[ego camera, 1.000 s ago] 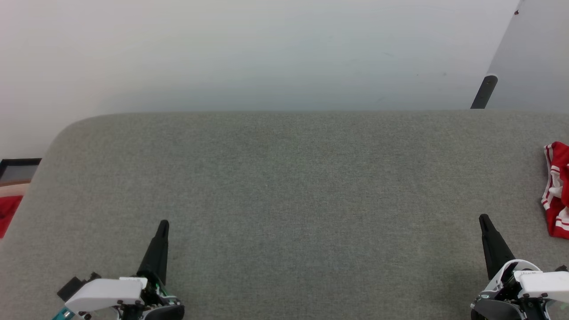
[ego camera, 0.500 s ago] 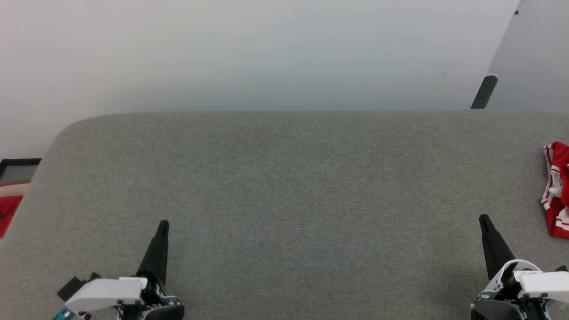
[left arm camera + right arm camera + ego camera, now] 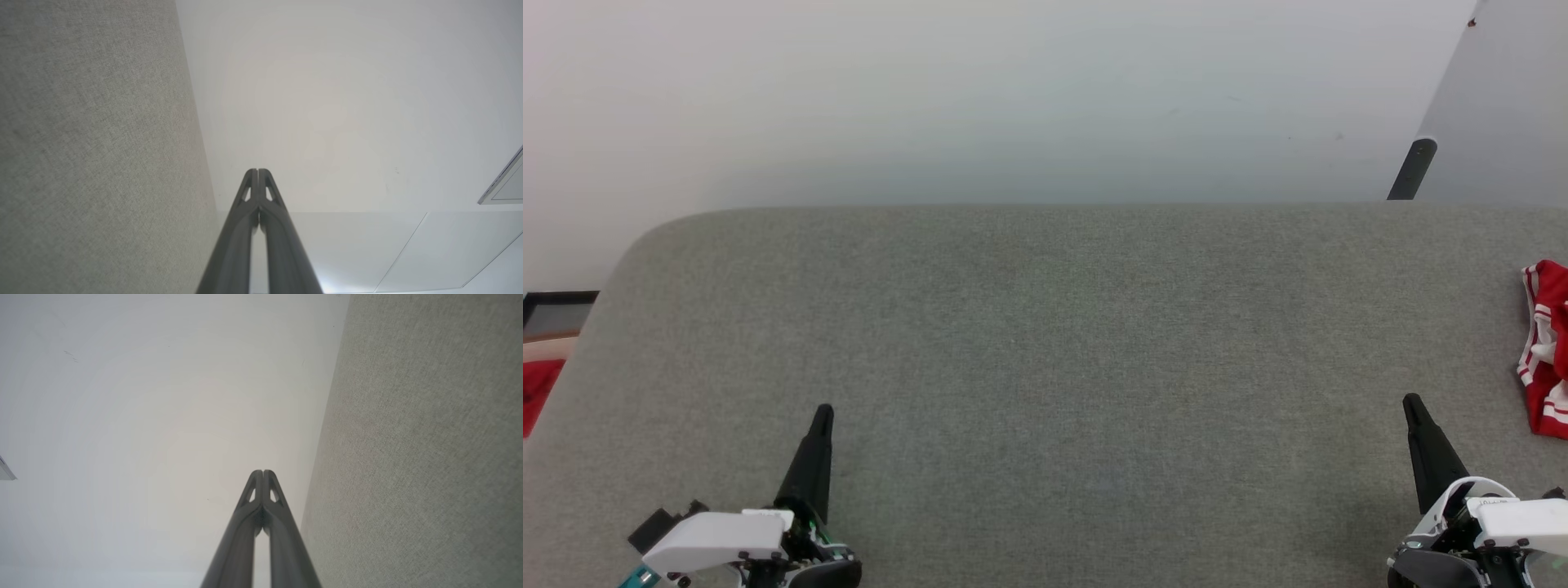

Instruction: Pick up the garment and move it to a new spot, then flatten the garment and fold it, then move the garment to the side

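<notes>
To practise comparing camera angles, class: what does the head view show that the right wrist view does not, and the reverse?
Head view's extras: the garment bunched at the right edge of the grey surface, the left gripper, and a dark post beyond the far edge. Right wrist view's extras: a close look along the right gripper, its fingers pressed together, with slots near the tips. Shared: the grey surface, the white wall and the right gripper, shut.

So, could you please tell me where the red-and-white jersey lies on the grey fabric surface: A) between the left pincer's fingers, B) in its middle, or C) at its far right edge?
C: the red-and-white jersey lies bunched at the far right edge of the grey fabric surface, beyond the right pincer.
</notes>
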Robot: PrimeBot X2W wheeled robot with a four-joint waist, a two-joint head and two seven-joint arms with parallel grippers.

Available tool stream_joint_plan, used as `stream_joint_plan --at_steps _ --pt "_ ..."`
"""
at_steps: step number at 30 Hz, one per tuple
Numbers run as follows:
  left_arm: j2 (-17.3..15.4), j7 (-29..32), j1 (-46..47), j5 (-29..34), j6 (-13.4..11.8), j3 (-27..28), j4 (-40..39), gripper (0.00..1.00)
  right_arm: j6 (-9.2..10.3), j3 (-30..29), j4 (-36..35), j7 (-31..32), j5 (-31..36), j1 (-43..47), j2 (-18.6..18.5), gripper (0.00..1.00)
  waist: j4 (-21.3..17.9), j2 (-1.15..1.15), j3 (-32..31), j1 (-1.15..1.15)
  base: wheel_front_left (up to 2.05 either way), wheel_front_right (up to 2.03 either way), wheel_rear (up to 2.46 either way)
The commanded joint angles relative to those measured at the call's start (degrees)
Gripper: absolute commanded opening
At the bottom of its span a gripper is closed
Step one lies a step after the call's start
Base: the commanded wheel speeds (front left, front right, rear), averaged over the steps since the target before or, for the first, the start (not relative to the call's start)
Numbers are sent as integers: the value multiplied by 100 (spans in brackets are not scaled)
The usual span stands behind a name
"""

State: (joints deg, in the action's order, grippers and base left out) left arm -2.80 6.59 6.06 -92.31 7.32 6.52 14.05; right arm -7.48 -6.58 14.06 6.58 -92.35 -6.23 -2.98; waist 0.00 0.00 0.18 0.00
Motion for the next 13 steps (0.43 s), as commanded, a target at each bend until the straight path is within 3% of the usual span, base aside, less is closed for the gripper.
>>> stream_joint_plan --at_steps 1,13 --pt "1 9 52 -20 31 -1 3 0 -2 3 0 12 -14 -13 22 0 0 0 0 0 0 0 0" --pt "1 9 52 -20 31 -1 3 0 -2 3 0 12 -14 -13 22 0 0 0 0 0 0 0 0"
